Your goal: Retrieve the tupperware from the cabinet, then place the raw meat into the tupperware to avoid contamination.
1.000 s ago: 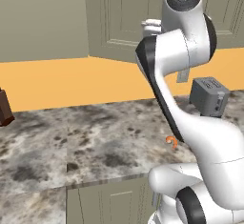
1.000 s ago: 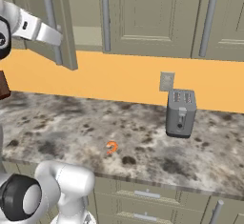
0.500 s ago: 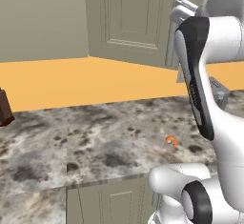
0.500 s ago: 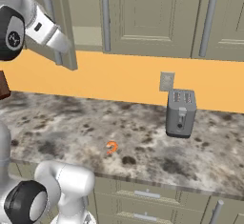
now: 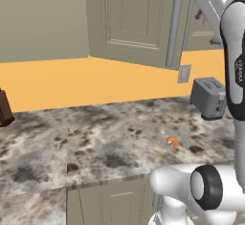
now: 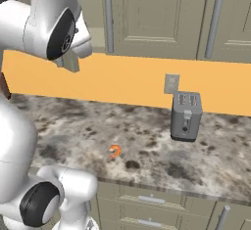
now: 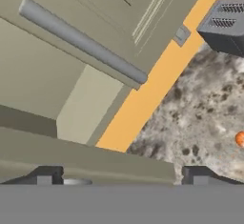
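On the far left of the left base view, a dark brown block [image 5: 4, 108] sits at the counter's [image 5: 95, 138] edge, then a swung-open door of the cabinet [image 5: 139, 20] and its handle [image 5: 173, 30]. One raw meat [image 5: 172, 142] curl lies on open speckled stone, well apart from the single toaster [image 5: 209, 97]. From the right base view, two closed doors [image 6: 147, 13] and a wall outlet [image 6: 171, 83] show. Along the hand view, the gripper [image 7: 121, 178] is spread wide, pinching nothing, beside the door's bar.
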Robot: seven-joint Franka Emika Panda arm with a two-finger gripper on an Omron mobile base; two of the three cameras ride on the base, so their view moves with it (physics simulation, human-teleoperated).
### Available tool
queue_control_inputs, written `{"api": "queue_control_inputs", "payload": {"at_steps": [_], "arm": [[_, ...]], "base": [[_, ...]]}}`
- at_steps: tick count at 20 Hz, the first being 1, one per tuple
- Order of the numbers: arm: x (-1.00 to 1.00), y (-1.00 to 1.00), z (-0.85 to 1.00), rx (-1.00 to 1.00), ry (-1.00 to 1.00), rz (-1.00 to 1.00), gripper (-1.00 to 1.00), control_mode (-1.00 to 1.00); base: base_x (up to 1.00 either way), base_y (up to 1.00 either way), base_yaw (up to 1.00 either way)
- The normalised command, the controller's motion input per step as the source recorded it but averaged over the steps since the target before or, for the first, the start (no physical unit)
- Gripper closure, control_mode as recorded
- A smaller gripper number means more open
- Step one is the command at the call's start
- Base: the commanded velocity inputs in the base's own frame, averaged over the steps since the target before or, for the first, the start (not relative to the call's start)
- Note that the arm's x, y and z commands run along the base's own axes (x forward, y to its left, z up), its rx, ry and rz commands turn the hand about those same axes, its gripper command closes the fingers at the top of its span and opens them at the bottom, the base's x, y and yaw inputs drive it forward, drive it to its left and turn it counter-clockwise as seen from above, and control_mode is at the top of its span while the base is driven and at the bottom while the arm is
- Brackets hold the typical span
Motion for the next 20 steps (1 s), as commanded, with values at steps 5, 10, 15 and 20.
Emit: {"api": "queue_control_inputs", "payload": {"at_steps": [5, 10, 15, 20], "arm": [[0.41, -0.03, -0.16, 0.22, 0.09, 0.01, -1.00, -1.00], [0.43, 0.00, -0.26, 0.17, 0.14, 0.00, -1.00, -1.00], [0.34, 0.04, -0.22, 0.15, 0.11, 0.02, -1.00, -1.00], [0.12, 0.16, -0.26, 0.14, 0.10, 0.06, -1.00, -1.00]], "base": [[0.00, 0.00, 0.00], [0.00, 0.00, 0.00], [0.00, 0.00, 0.00], [0.00, 0.00, 0.00]]}}
